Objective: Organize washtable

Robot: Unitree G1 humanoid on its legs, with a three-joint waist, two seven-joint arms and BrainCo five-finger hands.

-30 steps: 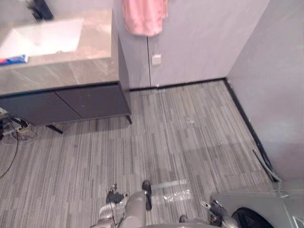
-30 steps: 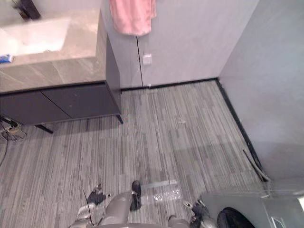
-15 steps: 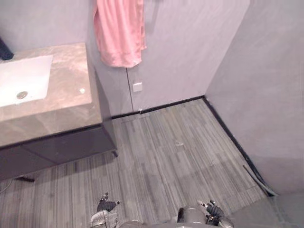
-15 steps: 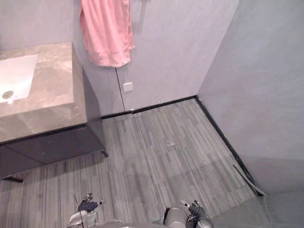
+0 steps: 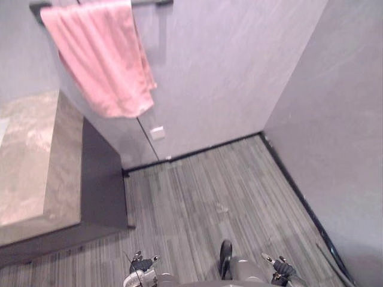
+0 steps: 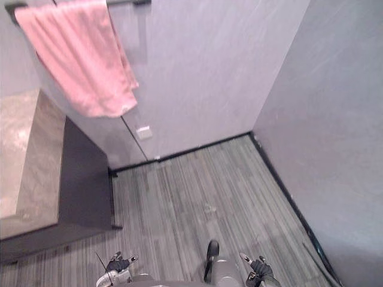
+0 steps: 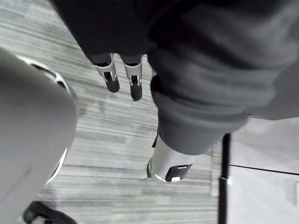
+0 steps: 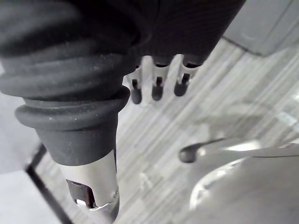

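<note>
1. Washtable (image 5: 42,173) off to my left. Nearest me, my left hand (image 5: 142,265) hangs low over the floor, its fingers (image 7: 112,77) straight and side by side, holding nothing.
2. My right hand (image 5: 280,272) hangs at the same level on the other side, its fingers (image 8: 156,86) likewise straight and loose, with nothing in them.
3. Under both hands the floor (image 5: 239,185) is grey planking with fine lengthwise streaks. It runs out to a black skirting strip (image 5: 203,150) at the foot of the walls.
4. Well apart from both hands, the table is a flat, square-edged slab of mottled beige-brown stone on a dark matt cabinet (image 5: 102,179). The cabinet's plain end panel faces the open floor. As far as it shows, the table's length runs leftward along the wall, past the edge of the head views.
5. A small white wall plate (image 5: 157,133) sits low on the smooth pale grey wall, near the cabinet's rear corner.
6. Farthest and highest, a soft pink towel (image 5: 102,60) is draped over a dark bar (image 5: 149,3). It hangs above the table's far end, its lower hem slanting.
</note>
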